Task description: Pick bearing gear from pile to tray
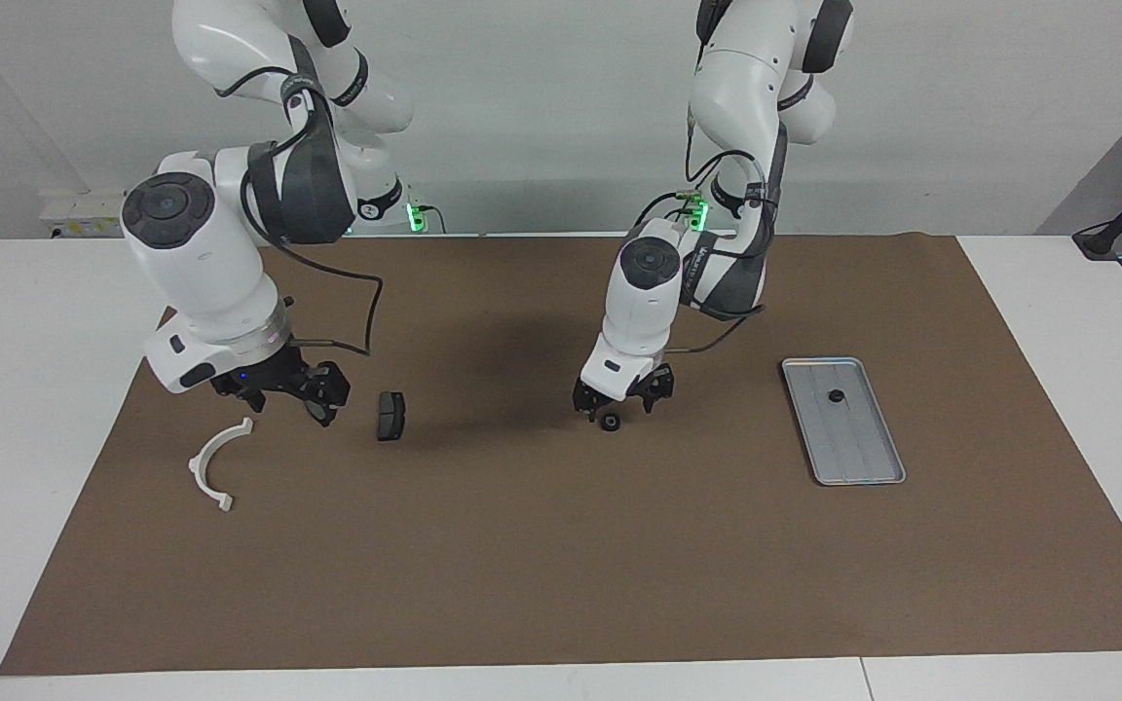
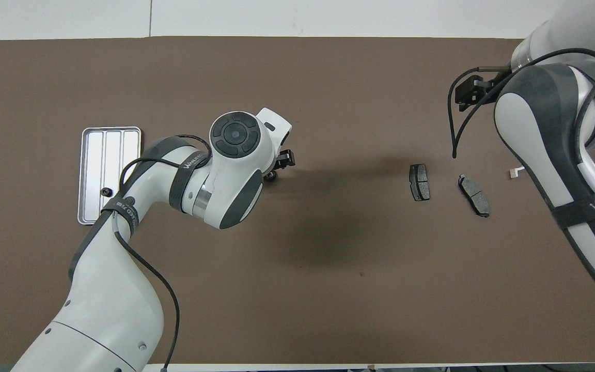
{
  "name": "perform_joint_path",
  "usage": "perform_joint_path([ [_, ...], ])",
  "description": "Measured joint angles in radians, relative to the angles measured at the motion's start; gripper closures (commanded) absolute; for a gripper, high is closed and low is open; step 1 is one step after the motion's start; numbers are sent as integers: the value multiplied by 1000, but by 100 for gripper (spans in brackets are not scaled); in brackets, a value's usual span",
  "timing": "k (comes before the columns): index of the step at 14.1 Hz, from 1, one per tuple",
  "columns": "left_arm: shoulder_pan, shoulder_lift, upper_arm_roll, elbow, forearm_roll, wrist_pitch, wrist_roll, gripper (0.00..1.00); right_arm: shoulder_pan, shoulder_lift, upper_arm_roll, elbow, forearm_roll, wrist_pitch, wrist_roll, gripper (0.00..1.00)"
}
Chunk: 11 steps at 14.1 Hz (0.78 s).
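Note:
A small black round bearing gear [image 1: 610,422] lies on the brown mat; it also shows in the overhead view [image 2: 271,176]. My left gripper [image 1: 619,413] is open, low over it, one finger on either side. The silver ribbed tray [image 1: 848,448] lies toward the left arm's end and holds another black round piece [image 1: 835,396]. The rest of the pile lies toward the right arm's end: a white half-ring bracket [image 1: 215,465] and two dark brake pads [image 2: 420,182] [image 2: 474,195]. My right gripper [image 1: 290,411] is open and empty, above the mat between the bracket and a pad [image 1: 391,416].
The brown mat [image 1: 561,565] covers most of the white table. In the overhead view the tray [image 2: 91,155] lies beside the left arm's elbow, and the right arm covers most of the bracket [image 2: 514,172].

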Motion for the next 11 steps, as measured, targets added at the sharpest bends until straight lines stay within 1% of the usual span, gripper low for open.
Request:
perform_joint_path([
  [2,0,0,5,-1,2,12,0,3,-1,-2,1,-6,0,0,-10,0],
  [4,0,0,5,-12,3,39,0,3,-11,-12,0,-14,0,0,-73,0],
  [6,0,1,4,-23,4,58,0,4,-11,-44,-25,-32,0,-1,-124,0],
  [8,-2,3,2,-32,4,65,-2,4,26,-118,-101,-85,18,-1,-153,0],
  [11,-11,28,-1,-36,4,78,-17,4,95,-241,-218,-153,102,-33,-216,0],
])
